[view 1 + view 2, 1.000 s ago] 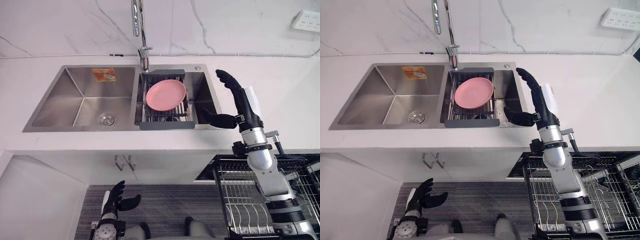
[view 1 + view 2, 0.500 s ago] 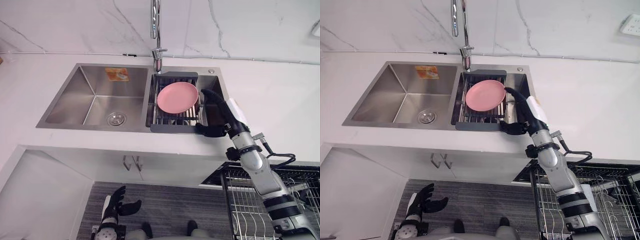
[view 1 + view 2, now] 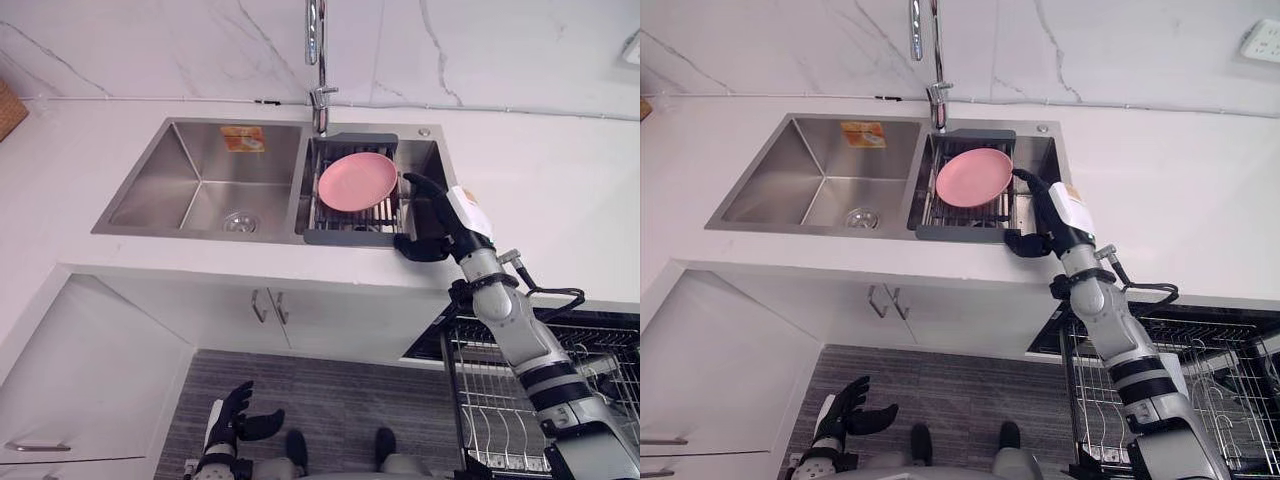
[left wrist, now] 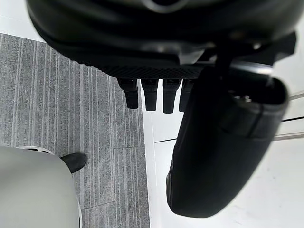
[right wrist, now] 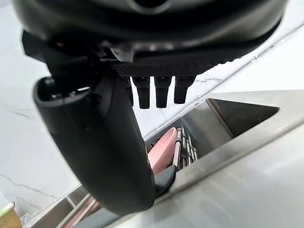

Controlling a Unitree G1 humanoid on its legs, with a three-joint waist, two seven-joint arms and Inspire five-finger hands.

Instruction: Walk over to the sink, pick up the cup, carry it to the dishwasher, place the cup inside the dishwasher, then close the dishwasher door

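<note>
I see the robot's right hand point(image 3: 446, 224) at the right end of the sink point(image 3: 200, 165), over the front corner of the smaller bowl. Its fingers are straight, its thumb sticks out to the side, and it holds nothing. Just beside it sits a dark rack point(image 3: 350, 237) with a pink plate point(image 3: 357, 181) lying on it. I cannot tell where the cup is. The tap point(image 3: 316, 60) stands behind the sink on the white counter point(image 3: 570, 190). Under the counter, on the right, the dishwasher basket point(image 3: 500, 400) is pulled out. The left hand point(image 3: 234, 422) hangs low above the grey floor point(image 3: 340, 390), fingers loose and apart.
</note>
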